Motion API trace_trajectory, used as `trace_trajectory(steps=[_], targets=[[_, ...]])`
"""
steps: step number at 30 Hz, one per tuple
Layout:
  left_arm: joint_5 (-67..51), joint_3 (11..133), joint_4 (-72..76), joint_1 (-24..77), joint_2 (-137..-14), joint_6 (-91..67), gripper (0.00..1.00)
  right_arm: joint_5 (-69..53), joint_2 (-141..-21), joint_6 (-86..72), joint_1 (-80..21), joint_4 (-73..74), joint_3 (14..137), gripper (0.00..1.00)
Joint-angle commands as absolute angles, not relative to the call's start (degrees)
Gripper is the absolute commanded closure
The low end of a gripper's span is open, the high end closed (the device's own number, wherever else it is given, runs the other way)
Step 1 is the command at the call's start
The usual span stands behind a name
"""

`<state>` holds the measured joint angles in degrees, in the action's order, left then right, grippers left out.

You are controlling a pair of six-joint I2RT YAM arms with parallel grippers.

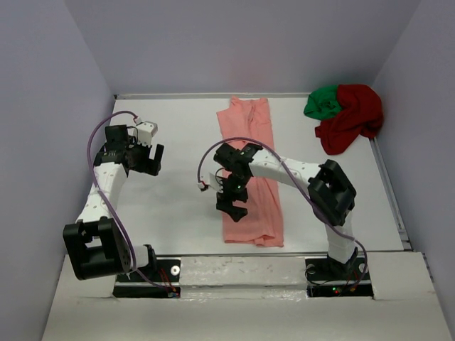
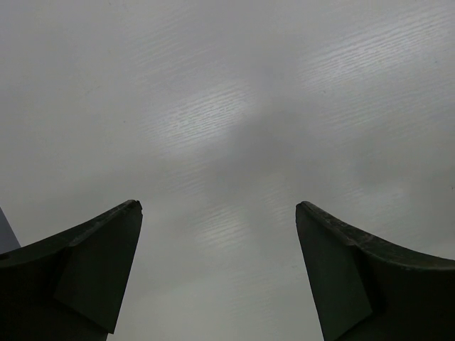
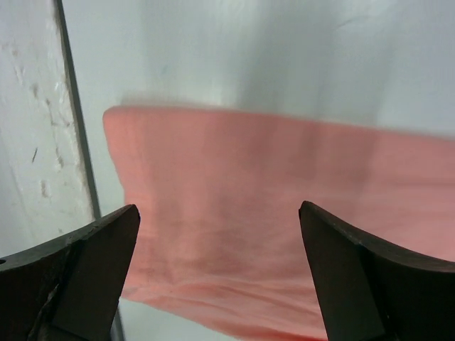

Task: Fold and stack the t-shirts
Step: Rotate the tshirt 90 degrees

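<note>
A salmon-pink t-shirt (image 1: 250, 177) lies as a long narrow folded strip down the middle of the table. My right gripper (image 1: 232, 202) hovers open over its near-left part; in the right wrist view the pink cloth (image 3: 234, 213) fills the space under the spread fingers (image 3: 92, 256), with nothing between them. A dark red t-shirt (image 1: 352, 117) and a green t-shirt (image 1: 323, 101) lie crumpled together at the far right corner. My left gripper (image 1: 151, 158) stands open over bare table at the left; its wrist view shows only the grey surface (image 2: 220, 142).
White walls close the table on the left, back and right. A metal strip (image 1: 284, 250) runs along the near table edge by the arm bases; it also shows as the table-edge strip (image 3: 75, 121) in the right wrist view.
</note>
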<state>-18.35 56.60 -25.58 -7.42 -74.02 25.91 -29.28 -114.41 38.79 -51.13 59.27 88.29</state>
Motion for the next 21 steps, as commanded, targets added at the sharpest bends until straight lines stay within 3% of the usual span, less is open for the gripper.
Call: trace_trajectory(steps=[1,9,13,21], targets=[[-19.86,59.41,-26.37,-7.56,-73.83,26.28,0.01,-24.27,-107.23,38.85,-51.86,56.08,99.74,0.00],[-20.04,60.56,-26.19,-7.56,-76.29,25.58,0.01,-12.93,-112.05,34.63,-39.99,46.41,107.84,0.00],[-20.30,60.21,-25.58,-7.56,-76.82,25.05,0.01,-12.13,-118.99,32.79,-32.10,45.79,112.66,0.00],[-21.00,58.89,-25.05,-7.56,-77.43,24.96,0.01,-12.74,-132.53,30.76,-27.86,48.07,127.25,0.00]])
